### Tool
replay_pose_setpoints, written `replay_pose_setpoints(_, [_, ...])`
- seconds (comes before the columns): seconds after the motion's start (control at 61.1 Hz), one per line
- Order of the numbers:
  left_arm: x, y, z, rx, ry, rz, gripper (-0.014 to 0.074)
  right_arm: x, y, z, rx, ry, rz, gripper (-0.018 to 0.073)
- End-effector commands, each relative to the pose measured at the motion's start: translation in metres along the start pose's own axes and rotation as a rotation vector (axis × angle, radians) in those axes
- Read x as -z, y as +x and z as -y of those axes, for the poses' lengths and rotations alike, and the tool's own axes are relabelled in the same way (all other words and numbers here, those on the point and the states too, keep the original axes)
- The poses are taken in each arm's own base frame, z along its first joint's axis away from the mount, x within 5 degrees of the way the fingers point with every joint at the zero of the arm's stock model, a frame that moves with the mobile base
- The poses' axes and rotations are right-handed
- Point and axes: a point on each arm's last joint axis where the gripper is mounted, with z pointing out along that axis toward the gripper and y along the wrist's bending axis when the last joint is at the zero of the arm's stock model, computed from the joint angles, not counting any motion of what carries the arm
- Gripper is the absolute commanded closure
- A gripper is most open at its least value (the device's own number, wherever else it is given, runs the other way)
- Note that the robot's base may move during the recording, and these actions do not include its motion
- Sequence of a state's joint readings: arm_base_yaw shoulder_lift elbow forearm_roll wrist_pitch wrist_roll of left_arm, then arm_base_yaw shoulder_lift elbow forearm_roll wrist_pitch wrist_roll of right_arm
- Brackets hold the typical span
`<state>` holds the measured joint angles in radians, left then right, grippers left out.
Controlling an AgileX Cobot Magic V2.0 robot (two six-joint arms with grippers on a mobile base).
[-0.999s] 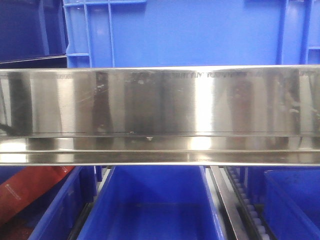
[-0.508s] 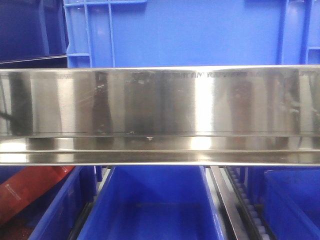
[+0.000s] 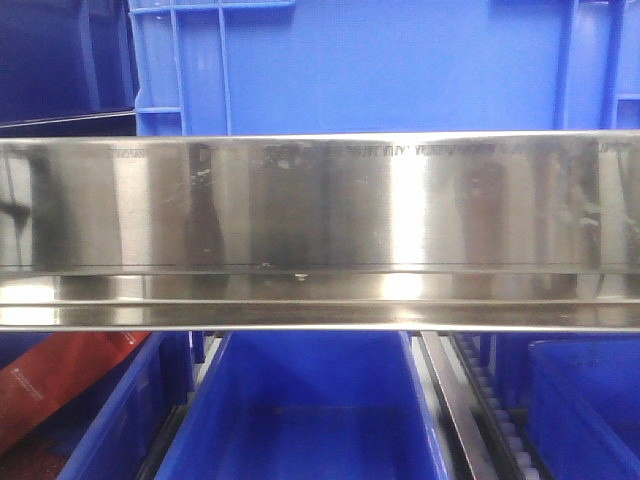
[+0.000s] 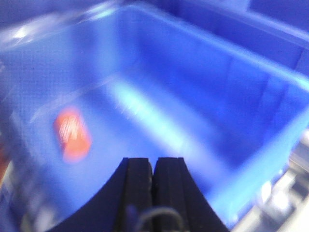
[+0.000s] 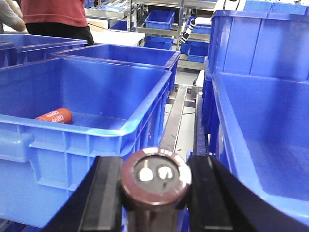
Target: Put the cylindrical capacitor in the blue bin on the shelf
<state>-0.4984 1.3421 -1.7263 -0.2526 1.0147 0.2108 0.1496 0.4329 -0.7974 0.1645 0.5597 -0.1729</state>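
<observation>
The cylindrical capacitor [image 5: 155, 178], dark brown with two pale terminals on its flat end, is clamped between my right gripper's [image 5: 155, 186] black fingers. It hangs above the gap between two blue bins, left [image 5: 101, 128] and right [image 5: 270, 135]. In the left wrist view my left gripper [image 4: 153, 162] is shut with nothing in it, over a blurred blue bin [image 4: 251, 121]. The shelf's shiny steel front rail [image 3: 320, 210] fills the front view, with a blue bin [image 3: 300, 400] under it. No gripper shows in the front view.
An orange-red cylinder [image 5: 54, 116] lies in the left bin, and a similar one shows blurred [image 4: 71, 134] under the left gripper. A steel bar and roller track [image 5: 176, 116] run between the bins. A tall blue crate [image 3: 380, 60] sits above the rail. A person in red [image 5: 53, 14] stands behind.
Only the reflections on the steel rail have shifted slightly, mostly at its left end. The bins and the rail have not moved.
</observation>
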Motion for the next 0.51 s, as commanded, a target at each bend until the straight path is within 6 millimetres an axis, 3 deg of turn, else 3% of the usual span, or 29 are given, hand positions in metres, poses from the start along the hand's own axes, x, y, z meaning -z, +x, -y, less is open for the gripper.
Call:
replay_pose_setpoints(0.0, [0.025, 0.015, -0.004, 0.04, -0.038, 0.013, 0.0708, 0.002, -0.004, 0.0, 0.003, 0.002, 0.028, 0.064])
replay_pose_setpoints(0.164, [0.072, 0.058, -0.006, 0.102, -0.134, 0.073, 0.0708, 0.002, -0.003, 0.0, 0.003, 0.0, 0.017, 0.064])
replay_pose_setpoints(0.344, [0.117, 0.109, 0.006, 0.12, -0.241, 0.188, 0.0708, 0.001, -0.003, 0.0, 0.003, 0.001, 0.02, 0.064])
replay_pose_setpoints(0.491, [0.138, 0.156, 0.019, 0.116, -0.304, 0.241, 0.0708, -0.004, -0.007, 0.001, 0.002, 0.001, 0.013, 0.064])
